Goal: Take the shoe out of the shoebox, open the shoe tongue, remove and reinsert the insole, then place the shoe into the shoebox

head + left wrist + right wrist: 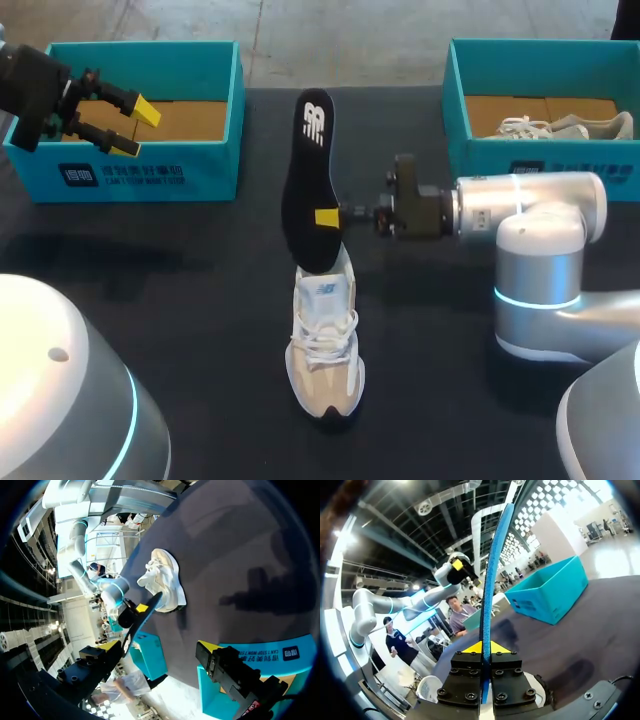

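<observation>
Evidently the task is about halfway. In the head view the shoe [325,345] stands upright on the dark table [200,280], out of its box. The insole [308,170] is out of the shoe: the right gripper [326,218] is clamped on its lower part and holds it on end just above the shoe's heel opening. The left gripper [128,127] hangs over the left shoebox [140,175] with its jaws apart, holding nothing; that box shows only a bare brown floor. The right shoebox [480,150] holds a second shoe [560,127].

In the left wrist view the shoe sits well ahead on the table with the insole raised beside it. The tongue seems pulled open, though the shoe is too small here to be sure.

In the right wrist view the insole is seen edge-on, running up from between the two yellow tips, which press it from both sides.

Taking the shoe out and removing the insole look done, and probably opening the tongue as well. What is left is sliding the insole back in and placing the shoe in the shoebox.
</observation>
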### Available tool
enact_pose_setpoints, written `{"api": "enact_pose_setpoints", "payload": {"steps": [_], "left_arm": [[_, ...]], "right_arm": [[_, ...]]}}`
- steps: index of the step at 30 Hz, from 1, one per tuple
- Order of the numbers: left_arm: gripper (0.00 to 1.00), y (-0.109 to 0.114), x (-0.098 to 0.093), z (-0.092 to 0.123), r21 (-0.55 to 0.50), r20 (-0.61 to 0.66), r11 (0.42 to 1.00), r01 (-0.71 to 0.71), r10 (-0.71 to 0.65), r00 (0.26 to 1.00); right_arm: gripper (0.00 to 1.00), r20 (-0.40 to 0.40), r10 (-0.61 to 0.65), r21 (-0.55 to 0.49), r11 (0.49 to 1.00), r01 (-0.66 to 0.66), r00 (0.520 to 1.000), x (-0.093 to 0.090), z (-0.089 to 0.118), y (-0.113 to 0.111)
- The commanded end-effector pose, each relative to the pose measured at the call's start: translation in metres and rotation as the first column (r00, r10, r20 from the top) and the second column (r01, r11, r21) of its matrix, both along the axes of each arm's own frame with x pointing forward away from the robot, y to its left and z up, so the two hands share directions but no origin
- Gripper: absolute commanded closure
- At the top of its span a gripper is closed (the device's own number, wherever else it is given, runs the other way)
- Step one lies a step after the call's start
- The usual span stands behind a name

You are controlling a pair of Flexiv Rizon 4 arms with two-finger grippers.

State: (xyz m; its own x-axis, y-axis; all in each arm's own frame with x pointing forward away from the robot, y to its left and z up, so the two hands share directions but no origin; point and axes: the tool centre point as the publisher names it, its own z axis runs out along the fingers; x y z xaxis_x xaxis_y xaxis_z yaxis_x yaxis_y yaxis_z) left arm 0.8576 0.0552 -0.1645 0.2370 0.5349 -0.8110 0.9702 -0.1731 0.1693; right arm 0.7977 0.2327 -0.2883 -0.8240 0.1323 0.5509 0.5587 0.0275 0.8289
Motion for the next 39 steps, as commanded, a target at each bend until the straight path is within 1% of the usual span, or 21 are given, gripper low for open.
{"api": "enact_pose_setpoints", "payload": {"steps": [1, 10, 18, 39], "left_arm": [[0.0, 0.0, -0.001, 0.0, 0.002, 0.001, 1.0, -0.001, 0.001, 1.0], [0.0, 0.0, -0.001, 0.0, 0.002, 0.001, 1.0, -0.001, 0.001, 1.0], [0.0, 0.0, -0.001, 0.0, 0.002, 0.001, 1.0, -0.001, 0.001, 1.0], [0.0, 0.0, -0.001, 0.0, 0.002, 0.001, 1.0, -0.001, 0.001, 1.0]], "right_arm": [[1.0, 0.006, -0.002, 0.004, 1.0, 0.002, 1.0, -0.003, -0.002, -0.001], [1.0, 0.016, 0.004, 0.007, 1.0, -0.004, 1.0, -0.002, -0.004, -0.002], [1.0, 0.011, 0.003, 0.009, 1.0, -0.003, 1.0, -0.007, -0.01, -0.006], [1.0, 0.01, 0.006, 0.026, 1.0, -0.006, 1.0, -0.013, -0.022, -0.002]]}}
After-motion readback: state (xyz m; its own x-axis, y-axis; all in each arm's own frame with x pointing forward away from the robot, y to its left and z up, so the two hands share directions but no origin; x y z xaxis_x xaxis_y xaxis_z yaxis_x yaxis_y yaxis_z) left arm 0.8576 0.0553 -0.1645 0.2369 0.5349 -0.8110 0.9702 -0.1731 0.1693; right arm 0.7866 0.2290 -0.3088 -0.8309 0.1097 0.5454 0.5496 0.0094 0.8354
